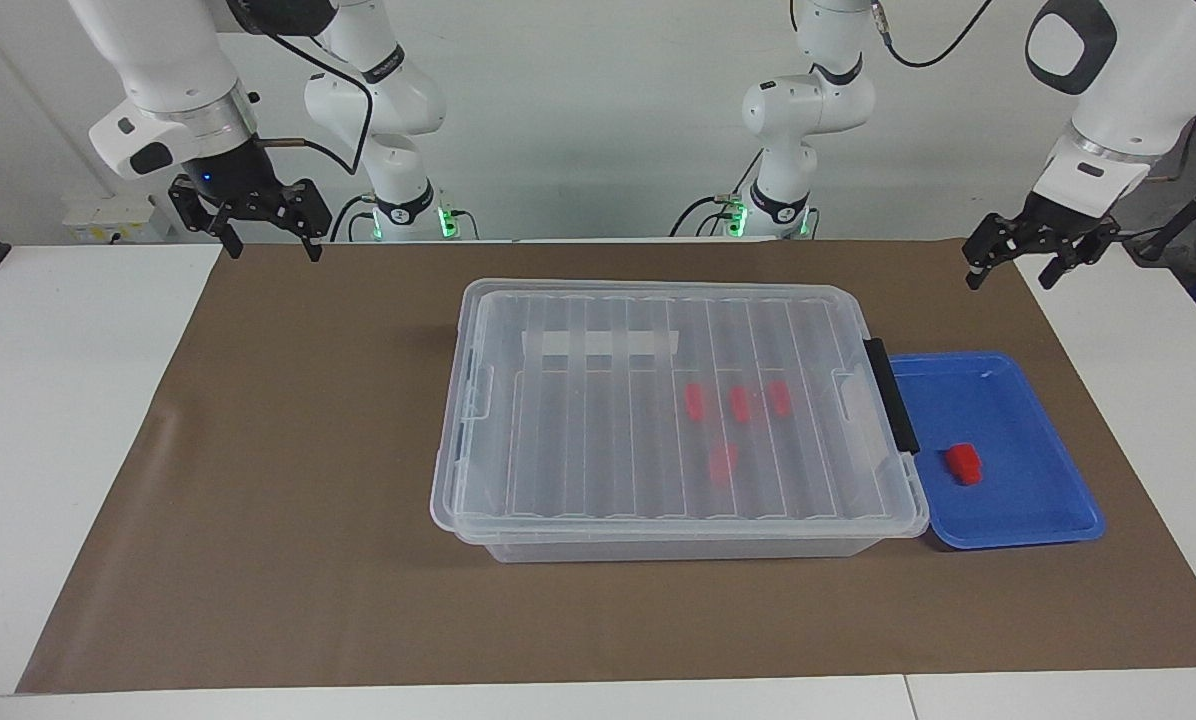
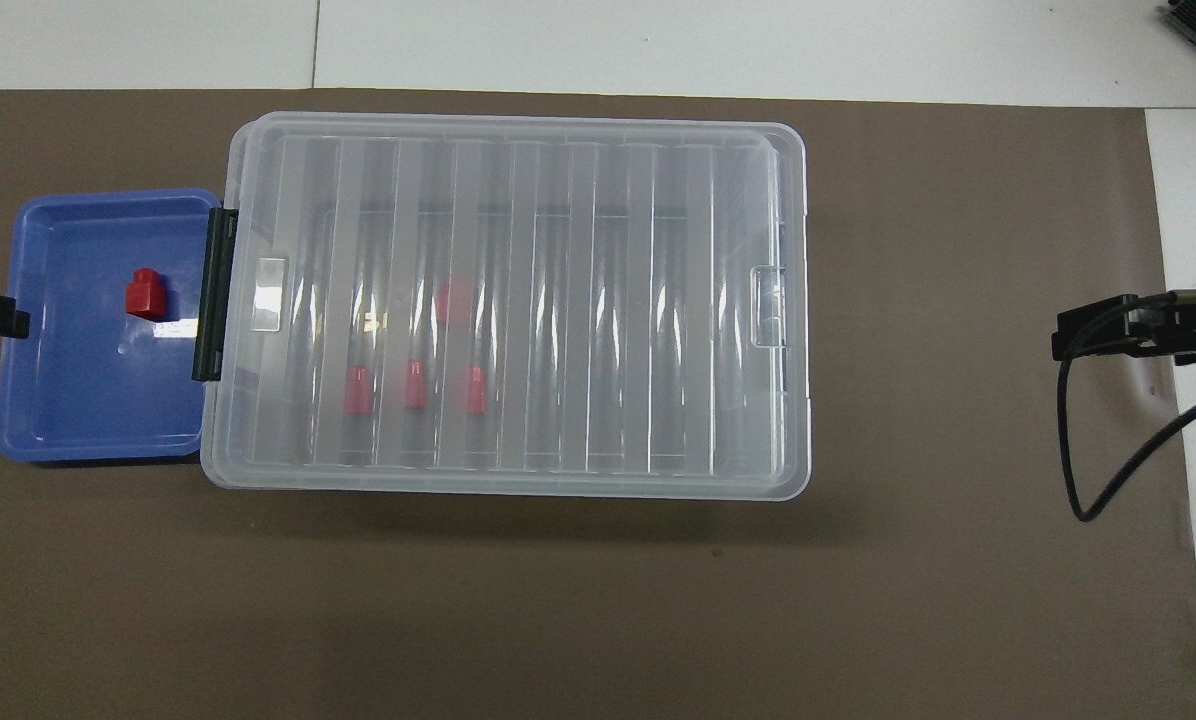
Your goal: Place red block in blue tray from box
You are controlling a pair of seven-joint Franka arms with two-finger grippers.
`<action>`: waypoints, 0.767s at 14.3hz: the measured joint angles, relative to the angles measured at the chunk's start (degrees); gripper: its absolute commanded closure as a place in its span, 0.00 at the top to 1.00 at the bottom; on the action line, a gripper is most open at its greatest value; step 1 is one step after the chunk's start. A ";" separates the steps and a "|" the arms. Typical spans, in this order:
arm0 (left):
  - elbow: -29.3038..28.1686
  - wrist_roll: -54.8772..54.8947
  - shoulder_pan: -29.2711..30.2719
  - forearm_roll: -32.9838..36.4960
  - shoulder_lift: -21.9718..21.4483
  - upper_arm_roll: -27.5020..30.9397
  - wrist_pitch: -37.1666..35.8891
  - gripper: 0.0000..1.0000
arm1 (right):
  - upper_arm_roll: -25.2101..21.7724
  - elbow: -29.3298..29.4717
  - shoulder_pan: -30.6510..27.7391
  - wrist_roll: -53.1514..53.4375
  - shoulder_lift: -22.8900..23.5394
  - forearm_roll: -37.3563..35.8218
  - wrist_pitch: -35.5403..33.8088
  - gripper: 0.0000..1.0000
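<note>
red block [image 1: 964, 464] small, bright red | lying in blue tray [image 1: 1018, 530]

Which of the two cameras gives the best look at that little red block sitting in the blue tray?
The overhead view: the red block shows squarely from above, lying free in the blue tray with bare tray floor all round it. The facing view shows the same red block slantwise, so its place in the tray is less plain.

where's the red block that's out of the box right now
The red block lies in the blue tray, beside the box at its black latch end, toward the left arm's end of the table.
</note>
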 measured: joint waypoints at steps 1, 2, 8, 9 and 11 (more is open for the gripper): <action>0.00 -0.70 -0.13 -0.01 -0.57 -1.22 -0.67 1.00 | 0.01 0.00 0.00 0.00 0.00 0.00 0.00 0.99; 0.00 -2.38 -0.38 -0.02 -1.08 -2.48 -1.17 1.00 | 0.02 0.00 0.00 0.00 0.00 0.00 0.00 0.99; -0.63 -6.89 -4.44 -0.03 -1.96 -3.10 -1.72 1.00 | 0.10 0.00 0.05 0.00 0.00 0.00 0.00 0.99; -0.73 -6.89 -4.69 -0.03 -1.97 -3.00 -1.73 1.00 | 0.02 0.00 0.31 0.00 0.00 0.00 0.00 0.99; -0.82 -6.89 -5.29 -0.03 -1.97 -2.74 -1.73 1.00 | -1.21 0.00 2.07 0.01 0.00 0.00 0.00 0.99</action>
